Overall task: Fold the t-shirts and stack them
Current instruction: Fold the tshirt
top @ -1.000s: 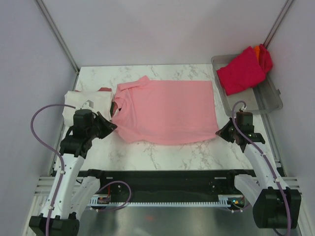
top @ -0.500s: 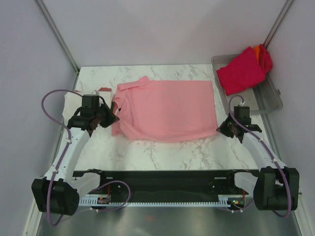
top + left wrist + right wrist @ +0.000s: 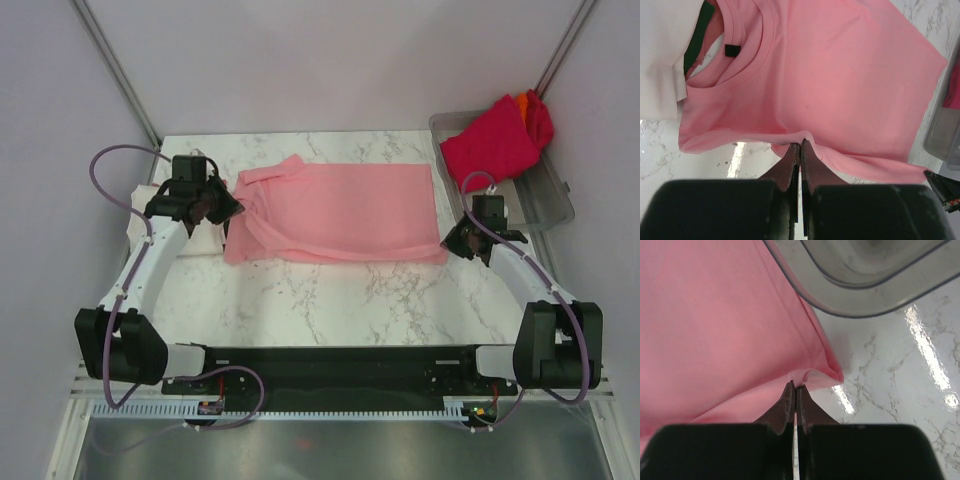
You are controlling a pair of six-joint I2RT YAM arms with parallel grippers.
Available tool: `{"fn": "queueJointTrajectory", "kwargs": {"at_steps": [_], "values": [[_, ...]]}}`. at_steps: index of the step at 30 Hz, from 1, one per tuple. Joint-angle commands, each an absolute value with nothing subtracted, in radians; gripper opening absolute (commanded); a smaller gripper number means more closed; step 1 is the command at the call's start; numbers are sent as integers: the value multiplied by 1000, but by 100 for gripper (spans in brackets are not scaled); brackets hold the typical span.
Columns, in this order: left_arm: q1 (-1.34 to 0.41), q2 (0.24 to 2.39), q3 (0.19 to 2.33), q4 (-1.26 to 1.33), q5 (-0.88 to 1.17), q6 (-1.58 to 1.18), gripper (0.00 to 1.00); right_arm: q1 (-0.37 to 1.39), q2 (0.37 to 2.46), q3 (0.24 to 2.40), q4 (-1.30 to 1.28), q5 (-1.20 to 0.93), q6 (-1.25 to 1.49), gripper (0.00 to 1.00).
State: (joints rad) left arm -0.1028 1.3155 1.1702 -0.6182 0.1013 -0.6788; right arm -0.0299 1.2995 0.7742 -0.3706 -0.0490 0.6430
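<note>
On either side of the table's centre, your left gripper and right gripper each pinch the pink t-shirt's near edge, apparently to fold it toward the far edge.

Left arm: I am reaching it forward along the left side from its base, wrist turned so that the left gripper is pointing inward, to the right. Its fingers are pressing flat against each other, pinching the near edge of the pink t-shirt. Right arm: I am stretching it forward and inward, with the right gripper pointing left. Its fingers are clamping together on the same shirt's near right corner.
</note>
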Motion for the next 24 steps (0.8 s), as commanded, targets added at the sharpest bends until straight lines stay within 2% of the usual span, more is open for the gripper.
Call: {"fn": "queueJointTrajectory", "kwargs": {"at_steps": [1, 13, 24], "values": [[-104, 1370, 1262, -577, 69, -635, 2, -25, 1339, 837, -321, -22, 660, 0], [-103, 1574, 1417, -561, 58, -672, 2, -5, 1476, 943, -301, 18, 681, 0], [-103, 1661, 1486, -566, 28, -676, 2, 23, 1580, 1022, -298, 55, 683, 0]]}}
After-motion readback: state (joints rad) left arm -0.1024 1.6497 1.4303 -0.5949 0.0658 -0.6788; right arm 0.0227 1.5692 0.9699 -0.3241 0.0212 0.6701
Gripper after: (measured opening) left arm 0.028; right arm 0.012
